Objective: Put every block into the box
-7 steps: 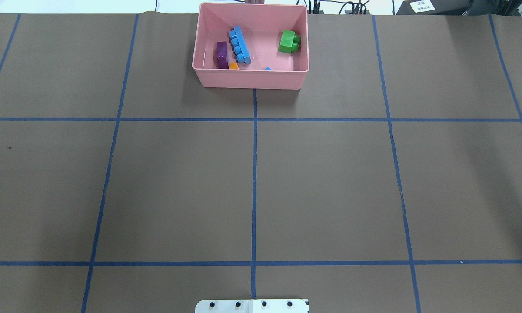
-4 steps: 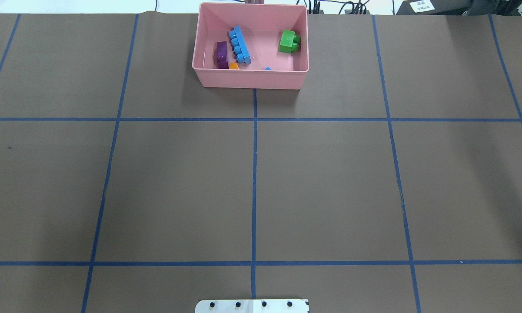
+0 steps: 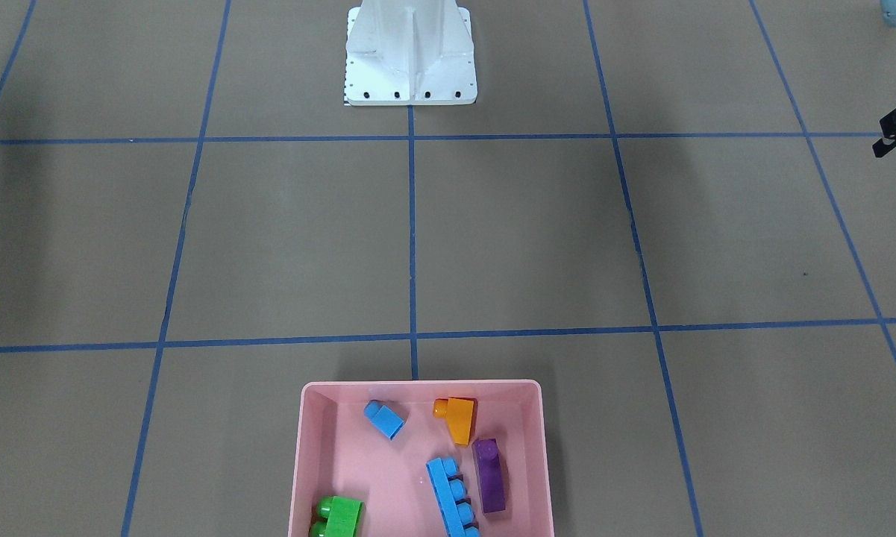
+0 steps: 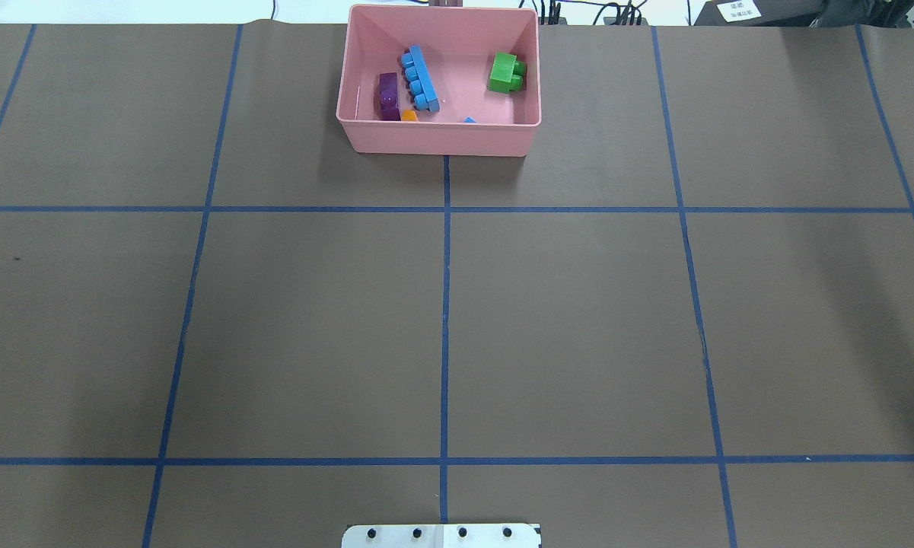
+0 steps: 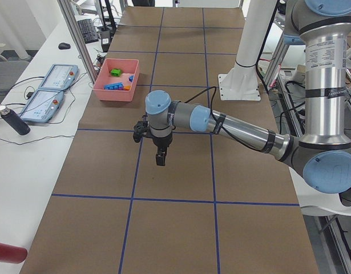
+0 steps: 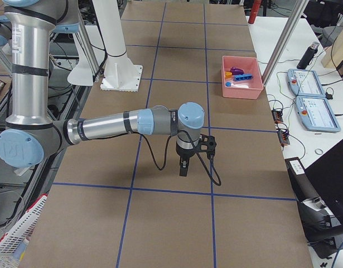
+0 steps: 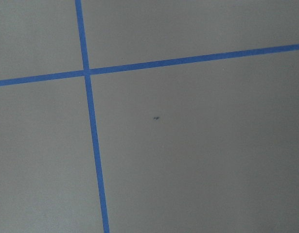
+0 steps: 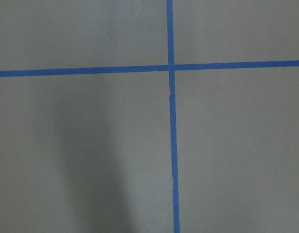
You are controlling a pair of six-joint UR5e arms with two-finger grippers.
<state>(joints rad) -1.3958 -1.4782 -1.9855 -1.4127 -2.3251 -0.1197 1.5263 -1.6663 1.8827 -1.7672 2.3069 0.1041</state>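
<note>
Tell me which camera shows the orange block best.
Exterior front-facing: the orange block lies whole inside the box. Overhead shows only a sliver behind the box wall; side views too small; wrist views only table.

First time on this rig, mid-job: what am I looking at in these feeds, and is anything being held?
The robot has a left arm and a right arm on one white base, at a brown table gridded with blue tape. Two feeds look down: one from behind the robot, one facing it. Two side feeds show the left gripper and right gripper hanging over bare table, far from the pink box. The wrist feeds show only table and tape. All five lie in the box: green block, long light-blue block, purple block, orange block, small light-blue block. I can't tell whether the grippers are open or shut, but no block shows in either.
</note>
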